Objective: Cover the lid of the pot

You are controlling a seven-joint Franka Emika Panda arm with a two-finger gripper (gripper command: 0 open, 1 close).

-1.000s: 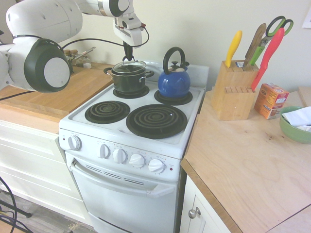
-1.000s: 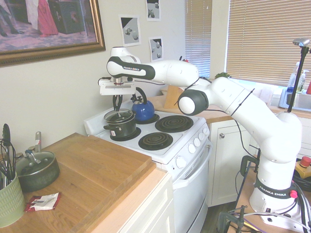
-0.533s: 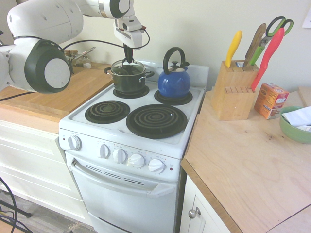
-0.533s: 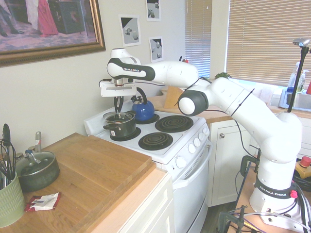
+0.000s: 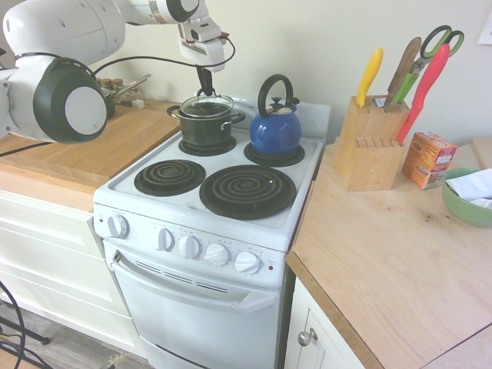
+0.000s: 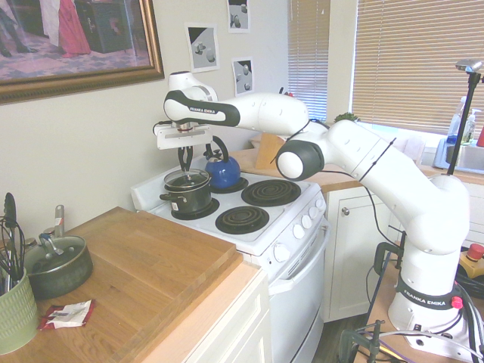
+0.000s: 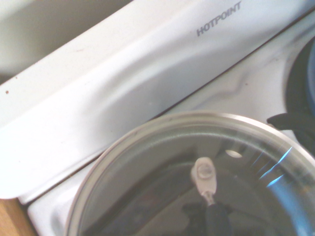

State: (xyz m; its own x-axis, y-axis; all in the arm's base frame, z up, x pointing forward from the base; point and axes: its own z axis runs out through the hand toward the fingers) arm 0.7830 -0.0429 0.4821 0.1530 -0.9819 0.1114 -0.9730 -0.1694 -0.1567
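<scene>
Kitchen stove (image 5: 231, 223), front burners bare | rear burner: the pot (image 5: 204, 129) beside blue kettle (image 5: 275, 131) | the lid (image 5: 205, 105) on the pot's rim, your hand (image 5: 204, 91) closed empty just above its knob | glass: rigid, slick, breakable; hold by knob only, release gently once seated.

The arm (image 6: 378, 174) is built of glossy white rounded shells, with dark grey to black bands and round black caps at the joints; black "FRANKA EMIKA" lettering is printed on the upper link near the wrist and again low on the base column. A red round button sits on the base beside that lower lettering, and a thin black cable runs in a loop along the outside of the links. The gripper (image 5: 204, 86) has a boxy white body with slim black fingers beneath it.
</scene>
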